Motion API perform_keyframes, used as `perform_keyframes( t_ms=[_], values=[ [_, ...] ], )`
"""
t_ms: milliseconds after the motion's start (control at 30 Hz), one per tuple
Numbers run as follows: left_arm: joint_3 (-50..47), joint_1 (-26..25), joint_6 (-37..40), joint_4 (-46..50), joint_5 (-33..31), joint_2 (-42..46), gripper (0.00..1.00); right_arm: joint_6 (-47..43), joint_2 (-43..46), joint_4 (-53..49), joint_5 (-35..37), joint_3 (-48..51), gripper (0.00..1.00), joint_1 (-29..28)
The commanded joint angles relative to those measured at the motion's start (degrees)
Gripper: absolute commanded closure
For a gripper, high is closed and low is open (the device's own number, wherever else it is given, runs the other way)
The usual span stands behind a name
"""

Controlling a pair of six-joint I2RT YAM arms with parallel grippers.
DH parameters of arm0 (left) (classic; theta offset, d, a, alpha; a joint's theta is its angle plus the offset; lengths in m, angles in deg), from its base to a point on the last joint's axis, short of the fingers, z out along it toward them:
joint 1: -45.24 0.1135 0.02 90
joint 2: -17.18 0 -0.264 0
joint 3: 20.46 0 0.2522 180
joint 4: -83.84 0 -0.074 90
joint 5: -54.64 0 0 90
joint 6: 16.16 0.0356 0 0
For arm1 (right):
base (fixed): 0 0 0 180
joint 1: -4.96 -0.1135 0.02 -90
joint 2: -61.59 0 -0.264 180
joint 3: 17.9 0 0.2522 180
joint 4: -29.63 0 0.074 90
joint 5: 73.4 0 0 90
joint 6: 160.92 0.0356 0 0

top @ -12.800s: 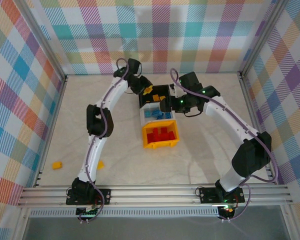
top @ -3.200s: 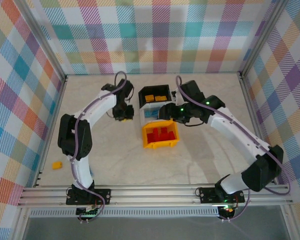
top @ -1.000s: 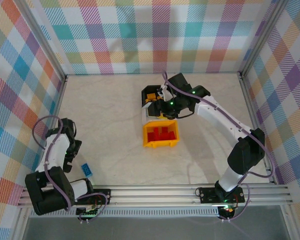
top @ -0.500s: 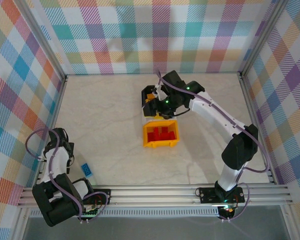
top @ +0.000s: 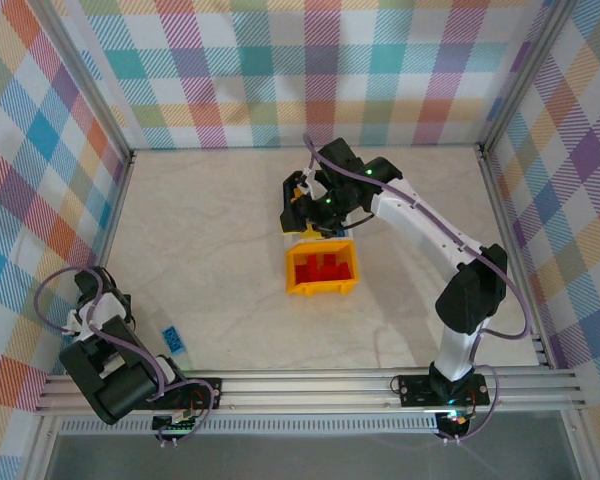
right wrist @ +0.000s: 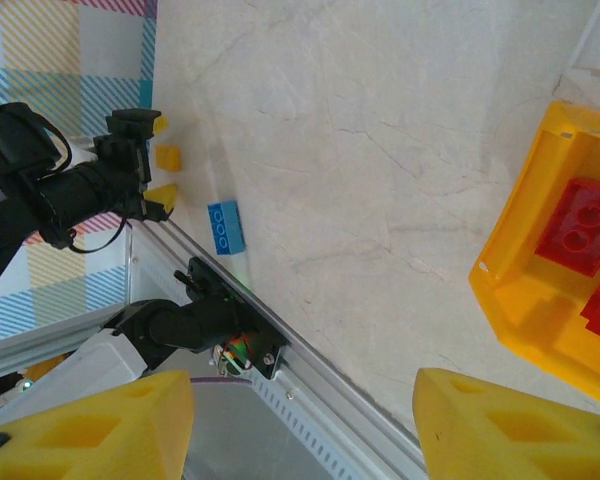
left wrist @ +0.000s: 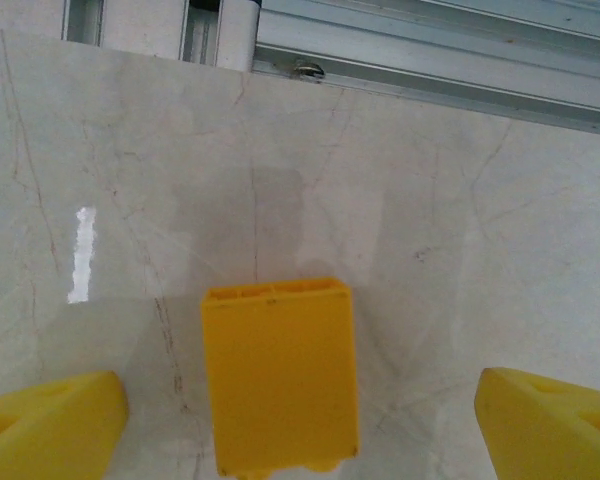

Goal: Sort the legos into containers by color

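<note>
Starting at the left gripper (left wrist: 300, 420), we see its two yellow wedge-shaped fingertips (left wrist: 45, 425) spread wide. A glossy yellow rectangular plastic brick (left wrist: 278, 375) lies flat between them. Bare surface shows on both sides of the brick, so neither tip touches it. Just past the brick, a ribbed aluminium rail (left wrist: 430, 65) edges the table.

We place this brick well apart from the yellow-orange rectangular plastic bin (top: 321, 291), far to the bin's left and on its nearer side, close to the plaid side wall (top: 30, 200). From there to the bin, the pale, marble-veined tabletop (top: 230, 250) gives us a wide open stretch. A small blue studded plastic brick (top: 173, 340) sits on it, to the bin's near left and close to the front rail.

Our right gripper (right wrist: 300, 420) also has its blocky, sponge-like yellow pads apart, and we see tabletop and rail through the gap. In the top view it hangs beyond the bin's far side, over the joined row. There a white bin (top: 298, 234) touches the yellow-orange one.

The yellow-orange bin has thick, smooth moulded walls and holds several shiny red studded bricks (right wrist: 580, 225). To the bin's right, more tabletop runs out to the metal-framed plaid wall.
</note>
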Motion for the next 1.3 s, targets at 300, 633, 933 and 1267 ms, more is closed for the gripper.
perform_keyframes(
  t_ms=[300, 633, 933, 1267],
  values=[
    [0.24, 2.45, 1.18, -7.34, 3.04, -10.78, 0.2, 1.42, -1.68, -0.74, -2.67, -3.65, 0.39, -1.09],
    [4.59, 2.45, 0.21, -3.76, 3.01, -16.37, 0.54, 2.44, -2.62, -0.25, -2.5, -4.95, 0.39, -1.87],
    [6.0, 2.41, 1.25, -1.96, 3.35, -17.39, 0.71, 2.53, -2.98, -0.08, -2.59, -4.79, 0.39, -2.3],
    [7.4, -6.31, 2.29, 6.41, 6.24, -9.96, 0.72, 4.12, -1.87, 4.3, -3.25, -0.44, 0.39, -2.41]
  ],
)
